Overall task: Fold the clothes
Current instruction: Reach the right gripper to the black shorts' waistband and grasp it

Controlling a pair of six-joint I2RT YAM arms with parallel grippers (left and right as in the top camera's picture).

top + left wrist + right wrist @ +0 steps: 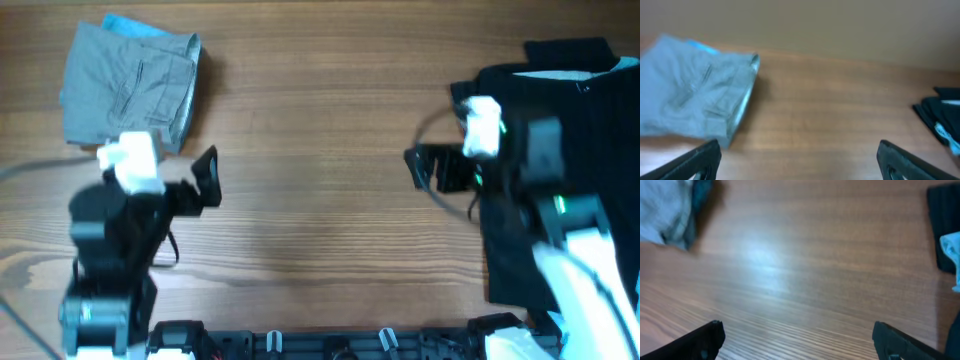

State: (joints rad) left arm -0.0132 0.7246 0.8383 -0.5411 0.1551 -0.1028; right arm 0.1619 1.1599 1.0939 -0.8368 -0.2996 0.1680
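A folded grey garment (128, 86) lies at the table's far left, over a light blue piece (128, 27); it also shows in the left wrist view (692, 92) and at the right wrist view's top left corner (667, 210). A black garment (560, 170) lies spread at the right, with a pale label strip near its top; its edge shows in the left wrist view (939, 112) and the right wrist view (944, 225). My left gripper (207, 180) is open and empty over bare wood, just below the grey garment. My right gripper (425, 168) is open and empty, just left of the black garment.
The wooden table (320, 150) runs between the two garments. The arm bases and a rail with clips (330, 343) line the near edge. A cable (440, 205) loops by the right arm.
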